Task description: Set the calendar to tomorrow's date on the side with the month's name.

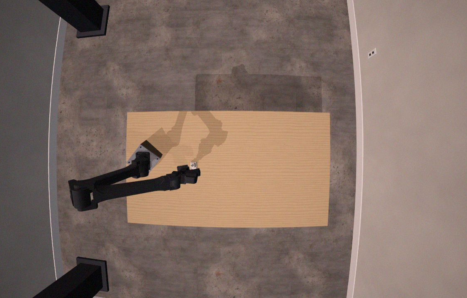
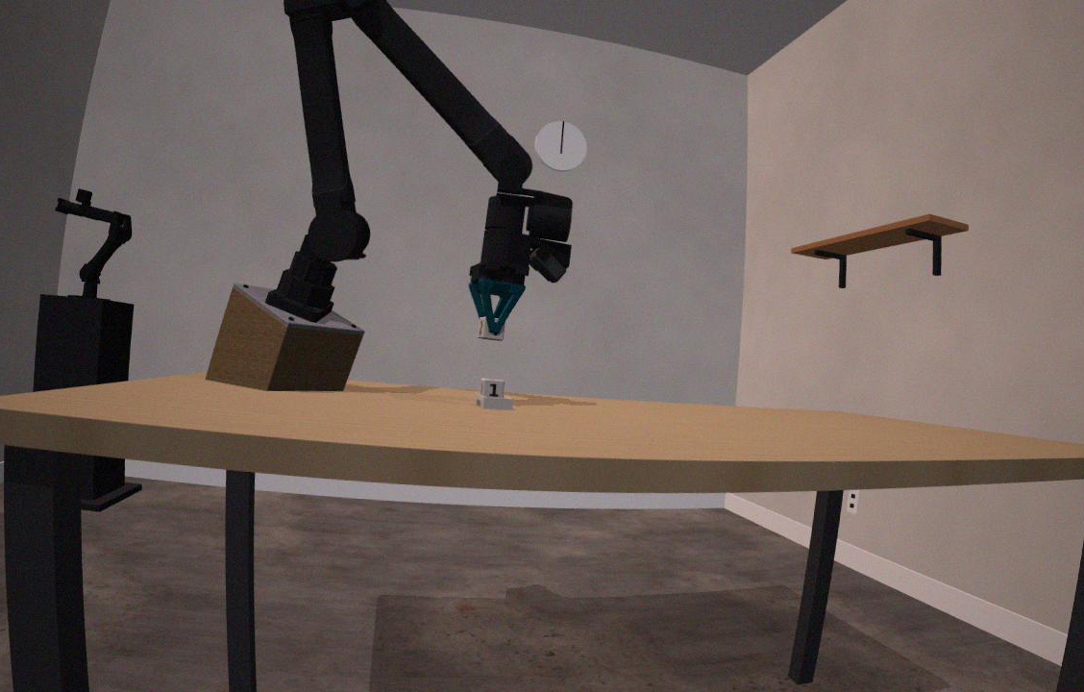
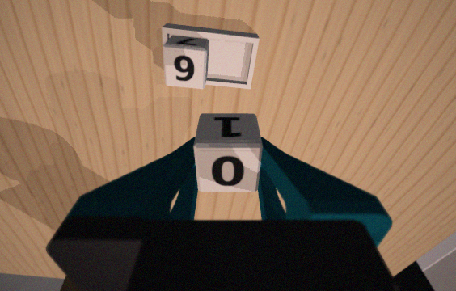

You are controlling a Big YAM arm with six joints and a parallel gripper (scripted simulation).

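My gripper [image 3: 228, 146] with teal fingers is shut on a white digit cube [image 3: 227, 153] and holds it well above the table. In the wrist view the held cube shows a 0 toward the camera and a 1 on its far face. It also shows in the exterior view [image 2: 491, 329]. Below lies the small white tray [image 3: 228, 57] on the table. A second cube [image 3: 184, 61] stands in the tray's left half, with a 9 on top. The tray's right half is empty. In the exterior view that cube [image 2: 490, 388] shows a 1.
The arm's wooden base block [image 2: 283, 344] stands tilted at the table's back left. The wooden table [image 1: 227, 168] stretches wide to the right. A second small arm on a black pedestal [image 2: 82, 344] stands off the table at the left.
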